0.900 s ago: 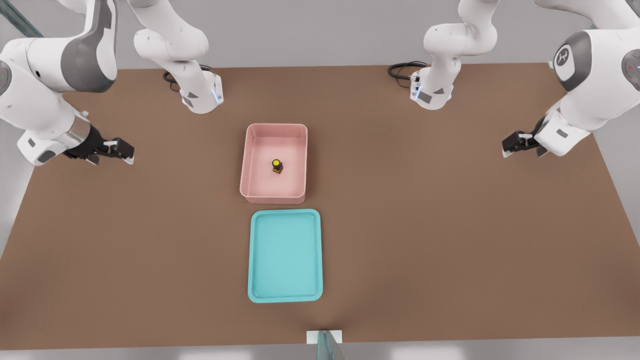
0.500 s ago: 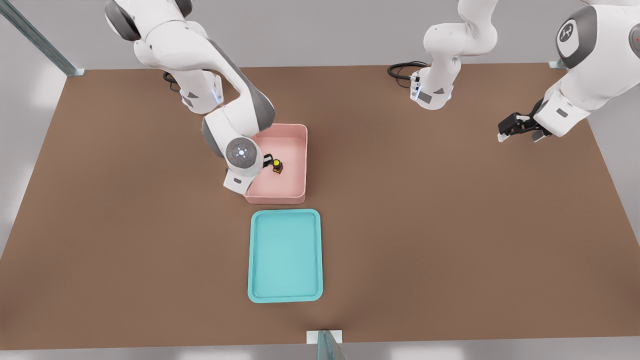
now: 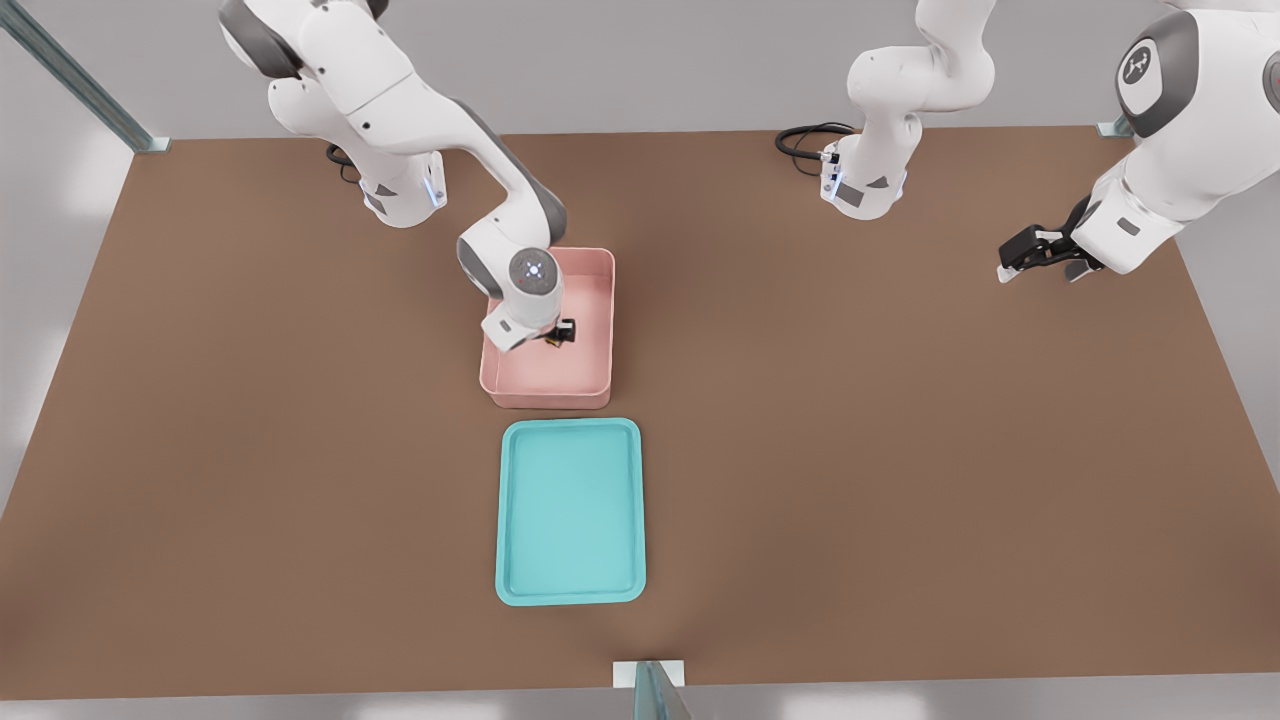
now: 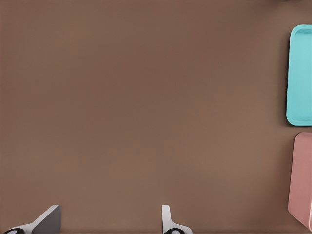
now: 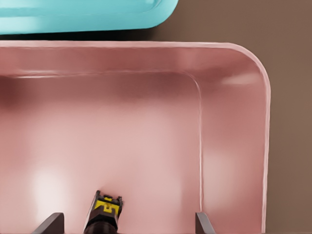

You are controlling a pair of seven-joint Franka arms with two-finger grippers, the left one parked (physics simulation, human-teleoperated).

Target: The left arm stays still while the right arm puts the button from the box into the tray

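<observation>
**Pincer down inside the pink box, button between its spread fingers**

The brown table [image 3: 900, 450] carried everything. On it, the right arm [image 3: 400, 90], seen at the front view's left, reached from its base down over the pale pink box [image 3: 590, 385], its wrist covering the box's wall on the front view's left. The turquoise tray [image 3: 570, 512] lay flat on the table just beside the box, on the side nearer the front camera, a narrow strip of table between them; it held nothing. The box stood upright with its tall walls and rounded corners, its floor showing clearly in the right wrist view [image 5: 146, 136].

The pincer [image 5: 124, 222] sat low inside the box, its two fingers [image 5: 51, 222] spread wide, one on each side of the button, neither touching it. The button [image 5: 104, 212] rested on the box floor between those fingers, closer to one than the other, its yellow cap and dark body partly visible. In the front view only its dark body [image 3: 565, 333] peeked out beside the wrist.
</observation>
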